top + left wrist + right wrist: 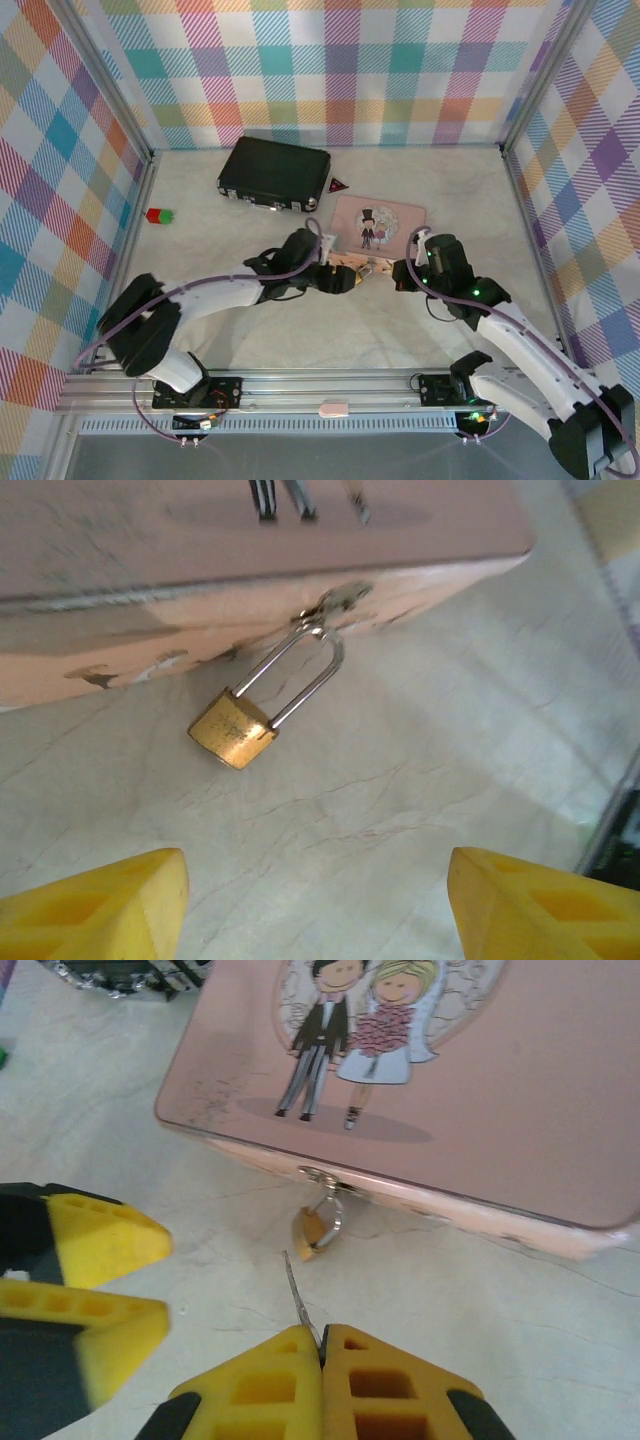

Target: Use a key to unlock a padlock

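— So, where is the padlock [233, 730]?
— It hangs on the near clasp [318, 1174] of the pink box [520, 1110]. The left gripper [315, 900] is released; the right gripper [322, 1345] clenches the key [297, 1295].

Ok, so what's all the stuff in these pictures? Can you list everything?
pink box: one, pink with a bride-and-groom picture, middle of the table
padlock: one, brass-gold with a silvery shackle, hooked through the pink box's front clasp
key: one, silvery grey, pinched in the right gripper, pointing toward the padlock
black case: one, black, far side of the table
red triangle: one, dark red, beside the black case
small block: one, red and green, left side near the wall
walls: three, pastel plaid, around the table
left gripper: one, yellow fingers, open, facing the padlock
right gripper: one, yellow fingers, shut on the key
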`<state>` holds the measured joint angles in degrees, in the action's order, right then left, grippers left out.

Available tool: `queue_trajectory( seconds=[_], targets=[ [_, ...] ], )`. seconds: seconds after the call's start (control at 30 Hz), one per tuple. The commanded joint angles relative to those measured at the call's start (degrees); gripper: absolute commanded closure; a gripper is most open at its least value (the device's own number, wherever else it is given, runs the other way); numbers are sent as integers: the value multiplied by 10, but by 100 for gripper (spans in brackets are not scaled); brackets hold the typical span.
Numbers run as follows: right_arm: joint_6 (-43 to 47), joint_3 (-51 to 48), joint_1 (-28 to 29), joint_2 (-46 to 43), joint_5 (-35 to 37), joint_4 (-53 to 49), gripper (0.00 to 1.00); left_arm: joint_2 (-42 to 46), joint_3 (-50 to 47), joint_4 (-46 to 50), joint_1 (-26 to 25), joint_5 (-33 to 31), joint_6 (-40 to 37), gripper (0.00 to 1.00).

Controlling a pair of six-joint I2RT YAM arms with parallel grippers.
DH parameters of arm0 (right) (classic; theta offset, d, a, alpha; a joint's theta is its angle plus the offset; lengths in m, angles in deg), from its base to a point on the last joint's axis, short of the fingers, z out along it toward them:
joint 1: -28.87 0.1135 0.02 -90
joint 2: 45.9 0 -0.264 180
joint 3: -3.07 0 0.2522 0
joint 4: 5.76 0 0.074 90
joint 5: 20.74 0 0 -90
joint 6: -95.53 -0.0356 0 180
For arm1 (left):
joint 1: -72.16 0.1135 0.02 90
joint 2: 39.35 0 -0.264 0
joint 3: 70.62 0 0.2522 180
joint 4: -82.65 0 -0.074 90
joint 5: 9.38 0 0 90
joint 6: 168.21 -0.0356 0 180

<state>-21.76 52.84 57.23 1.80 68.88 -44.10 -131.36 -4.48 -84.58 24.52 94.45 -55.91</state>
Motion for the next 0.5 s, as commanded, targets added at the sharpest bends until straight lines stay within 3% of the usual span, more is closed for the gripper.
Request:
queue_trajectory(
  seconds=[0.0, 0.33, 0.47],
  targets=[
    [15, -10, -6, -14, 21, -21, 100, -61, 45, 28, -6, -15, -36, 33],
    [65, 12, -13, -18, 8, -9, 100, -187, 127, -9, -13, -40, -53, 30],
    [81, 23, -25, -10, 0, -3, 100, -215, 152, -26, -18, -21, -41, 31]
  ],
)
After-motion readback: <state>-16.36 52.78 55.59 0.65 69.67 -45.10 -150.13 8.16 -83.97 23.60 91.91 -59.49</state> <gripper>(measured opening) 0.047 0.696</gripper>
